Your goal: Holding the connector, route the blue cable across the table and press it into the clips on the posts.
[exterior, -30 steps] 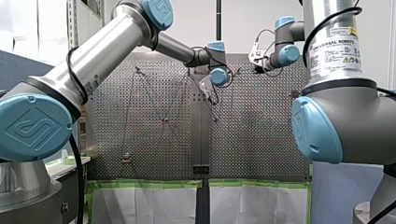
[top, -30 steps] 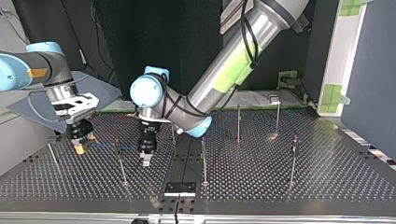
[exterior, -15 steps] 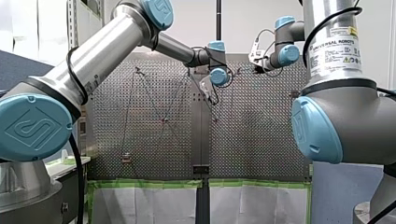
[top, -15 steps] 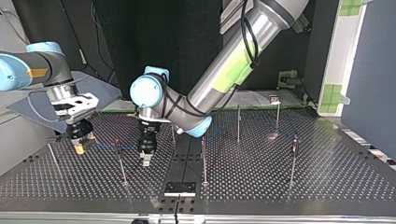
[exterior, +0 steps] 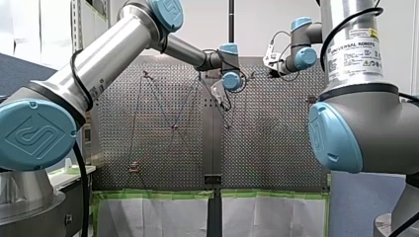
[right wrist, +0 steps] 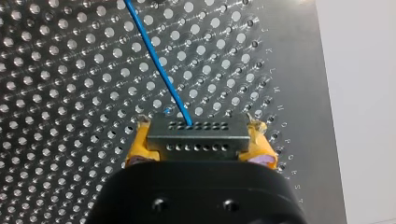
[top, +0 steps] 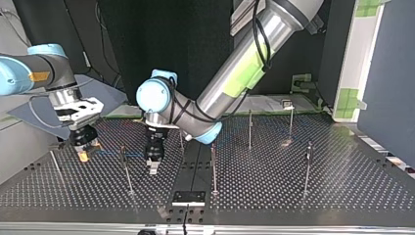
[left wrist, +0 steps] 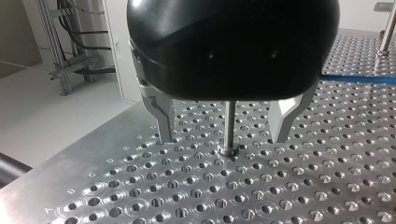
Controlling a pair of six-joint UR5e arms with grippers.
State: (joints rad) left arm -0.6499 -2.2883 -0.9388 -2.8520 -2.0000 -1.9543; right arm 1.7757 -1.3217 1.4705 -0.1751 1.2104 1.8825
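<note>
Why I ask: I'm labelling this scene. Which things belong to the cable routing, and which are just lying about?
Job: blue cable, connector, right hand holding it, posts, left hand open around one.
Lying about: black plate, green tape.

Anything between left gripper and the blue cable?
A thin post stands in the gap of my left gripper's open fingers; the blue cable runs beyond them, off to one side. Nothing else visible between.

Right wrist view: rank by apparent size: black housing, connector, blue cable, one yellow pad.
1. black housing, largest, though it is also nearest the camera
2. connector
3. blue cable and yellow pad: not ranked. The cable is long but thin, and the pad is mostly hidden.
</note>
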